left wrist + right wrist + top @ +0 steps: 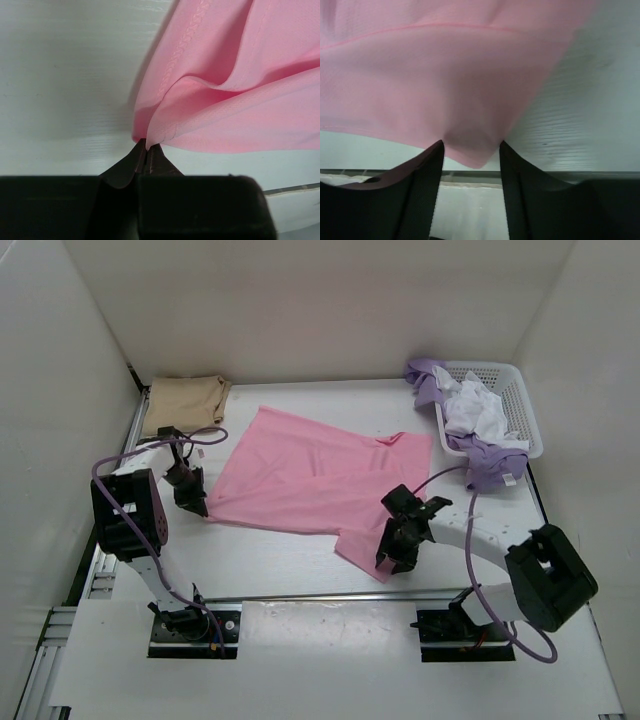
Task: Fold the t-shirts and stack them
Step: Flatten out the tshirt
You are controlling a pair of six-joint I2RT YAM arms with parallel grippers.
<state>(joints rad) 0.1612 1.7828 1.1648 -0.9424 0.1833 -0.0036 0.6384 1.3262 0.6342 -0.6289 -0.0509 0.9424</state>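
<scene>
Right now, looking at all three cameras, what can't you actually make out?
Top view: the right hand covers the near corner of the pink shirt.
Top view: the white shirt and lavender shirt are bunched in the basket, so their shapes are hidden.
Right wrist view: close-up cloth is blurred; contact with the fingers is unclear.
Left wrist view: the left hand blocks the table below.

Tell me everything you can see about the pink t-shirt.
The pink t-shirt is thin, smooth knit cloth with stitched hems. It is spread mostly flat across the middle of the table and softly creased. The left hand is shut on its near-left corner, bunching the cloth there. Its near-right corner lies between the open fingers of the right hand.
</scene>
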